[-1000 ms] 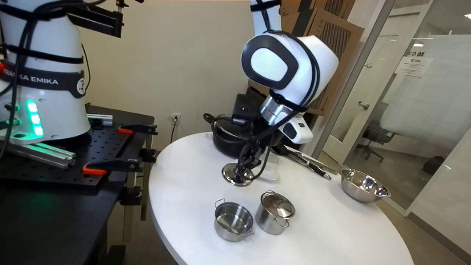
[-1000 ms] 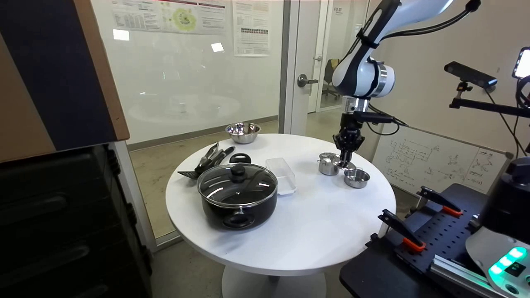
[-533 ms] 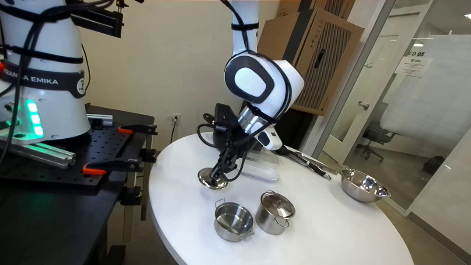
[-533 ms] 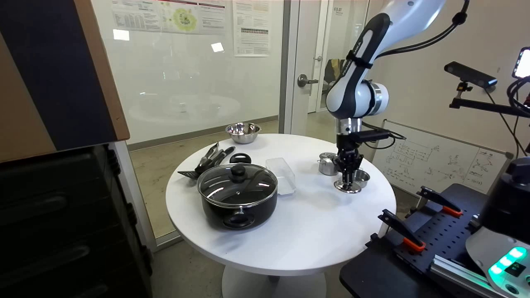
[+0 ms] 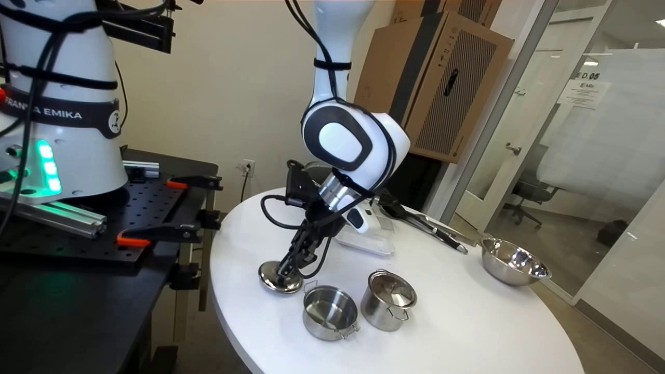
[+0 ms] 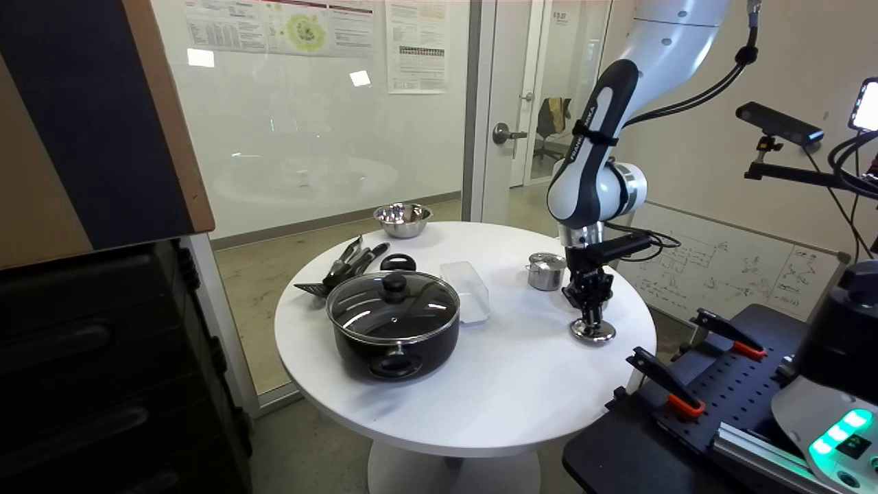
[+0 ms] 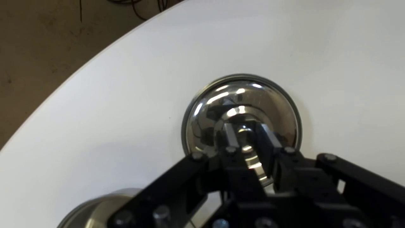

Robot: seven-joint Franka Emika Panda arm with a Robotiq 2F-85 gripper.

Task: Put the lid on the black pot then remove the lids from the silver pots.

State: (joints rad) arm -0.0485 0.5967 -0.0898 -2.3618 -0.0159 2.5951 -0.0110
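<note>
My gripper [image 5: 283, 274] is shut on the knob of one small steel lid [image 5: 267, 274]. In the wrist view the fingertips [image 7: 245, 130] stand either side of the knob, over the lid's dome [image 7: 240, 91]. The lid is level, at or just above the table; I cannot tell if it touches. Beside it stands an open silver pot [image 5: 317, 328], hidden behind the gripper in an exterior view [image 6: 591, 321]. The taller silver pot [image 5: 380, 315] wears its steel lid [image 5: 397, 292]. The glass lid [image 6: 367, 317] sits on the black pot [image 6: 429, 353].
A clear plastic tray [image 6: 473, 302] lies between the black pot and the silver pots. Black-handled utensils [image 6: 350, 264] and a steel bowl or pan [image 6: 403, 223] are at the far side. The round white table's edge [image 7: 91, 60] runs close to the held lid.
My gripper has carried the steel lid past the open silver pot, toward the table edge on the robot base's side, and lowered it. The pots have not moved.
</note>
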